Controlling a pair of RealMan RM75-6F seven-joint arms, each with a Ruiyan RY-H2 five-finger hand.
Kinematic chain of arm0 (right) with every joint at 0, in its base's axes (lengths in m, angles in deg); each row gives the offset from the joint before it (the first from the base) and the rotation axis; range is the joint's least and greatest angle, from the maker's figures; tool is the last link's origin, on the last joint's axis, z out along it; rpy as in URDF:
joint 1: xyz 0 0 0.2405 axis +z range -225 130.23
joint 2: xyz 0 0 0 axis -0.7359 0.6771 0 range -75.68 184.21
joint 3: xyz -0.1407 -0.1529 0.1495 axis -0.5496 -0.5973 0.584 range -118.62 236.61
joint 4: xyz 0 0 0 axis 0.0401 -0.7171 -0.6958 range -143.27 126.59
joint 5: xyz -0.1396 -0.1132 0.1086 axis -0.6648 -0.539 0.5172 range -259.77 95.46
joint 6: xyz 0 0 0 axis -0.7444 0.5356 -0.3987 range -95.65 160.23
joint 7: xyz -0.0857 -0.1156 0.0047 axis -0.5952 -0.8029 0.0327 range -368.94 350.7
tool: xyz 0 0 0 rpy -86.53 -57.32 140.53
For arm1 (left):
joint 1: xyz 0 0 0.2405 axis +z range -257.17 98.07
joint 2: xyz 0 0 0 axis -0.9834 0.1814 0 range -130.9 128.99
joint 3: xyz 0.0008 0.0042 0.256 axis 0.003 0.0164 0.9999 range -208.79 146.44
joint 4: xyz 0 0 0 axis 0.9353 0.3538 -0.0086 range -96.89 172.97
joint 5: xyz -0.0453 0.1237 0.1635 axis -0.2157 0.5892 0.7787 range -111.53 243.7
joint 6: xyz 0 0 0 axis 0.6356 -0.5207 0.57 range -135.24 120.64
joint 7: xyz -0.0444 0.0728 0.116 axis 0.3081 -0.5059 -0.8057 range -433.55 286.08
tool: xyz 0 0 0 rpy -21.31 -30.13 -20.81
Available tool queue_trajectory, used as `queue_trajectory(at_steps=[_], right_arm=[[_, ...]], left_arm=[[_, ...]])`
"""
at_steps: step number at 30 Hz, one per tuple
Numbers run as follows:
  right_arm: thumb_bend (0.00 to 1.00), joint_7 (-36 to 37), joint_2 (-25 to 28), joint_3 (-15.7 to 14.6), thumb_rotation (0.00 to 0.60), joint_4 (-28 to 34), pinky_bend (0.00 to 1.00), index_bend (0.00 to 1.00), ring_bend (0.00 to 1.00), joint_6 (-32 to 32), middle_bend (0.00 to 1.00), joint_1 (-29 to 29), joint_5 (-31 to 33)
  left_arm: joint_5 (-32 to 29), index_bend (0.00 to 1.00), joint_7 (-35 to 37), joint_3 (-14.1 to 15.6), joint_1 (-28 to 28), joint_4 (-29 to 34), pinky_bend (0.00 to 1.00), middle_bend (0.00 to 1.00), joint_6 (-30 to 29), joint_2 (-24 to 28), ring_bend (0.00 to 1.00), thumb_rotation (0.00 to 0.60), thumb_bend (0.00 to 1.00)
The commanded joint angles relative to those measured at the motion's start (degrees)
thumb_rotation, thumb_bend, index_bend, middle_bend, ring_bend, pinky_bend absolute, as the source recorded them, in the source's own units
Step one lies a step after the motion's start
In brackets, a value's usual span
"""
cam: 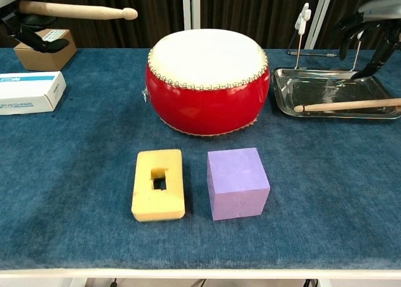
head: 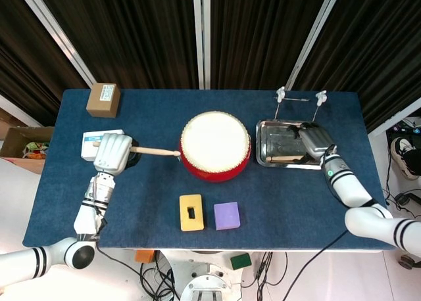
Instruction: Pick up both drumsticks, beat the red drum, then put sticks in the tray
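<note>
The left hand is gripping one drumstick by its butt end, the tip reaching toward the red drum. The right hand is hovering over the tray with fingers spread, holding nothing, while the other drumstick is lying inside along the near rim. The sticks look light, stiff and smooth, so gripping near the butt seems soundest. The white box carries a blue label, too small to read.

Red drum with cream head, blue tablecloth, yellow block, purple cube, silver tray
</note>
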Motion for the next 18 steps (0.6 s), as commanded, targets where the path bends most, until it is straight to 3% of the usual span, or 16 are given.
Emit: queue_trajectory(at_steps=[1,5,11,18], right_arm=[[0.16,1.4,8.76,3.14,0.6,11.68,0.21,0.25,0.13,4.47,0.38,-1.85,-4.99],[0.18,1.48,10.43,5.59,0.6,17.88,0.23,0.26,0.14,4.08,0.38,-0.22,-3.78],[0.18,0.12,8.47,9.6,0.6,23.31,0.27,0.28,0.17,3.27,0.41,5.53,3.42],[0.18,-8.37,3.19,10.31,0.6,24.61,0.32,0.33,0.19,7.63,0.43,13.83,14.67]], left_arm=[[-2.56,0.96,-1.49,-1.5,-1.84,1.27,1.0,0.97,1.99,-0.55,1.0,0.6,0.33],[-6.1,0.95,-3.02,-3.31,-4.04,2.27,1.0,0.97,3.63,-1.86,1.0,0.6,0.34],[-11.73,0.94,-6.83,-5.23,-7.73,2.65,1.0,0.97,4.79,-4.29,0.99,0.6,0.33],[-17.91,0.94,-11.57,-6.13,-10.94,2.76,1.0,0.97,4.31,-6.36,0.99,0.6,0.33]])
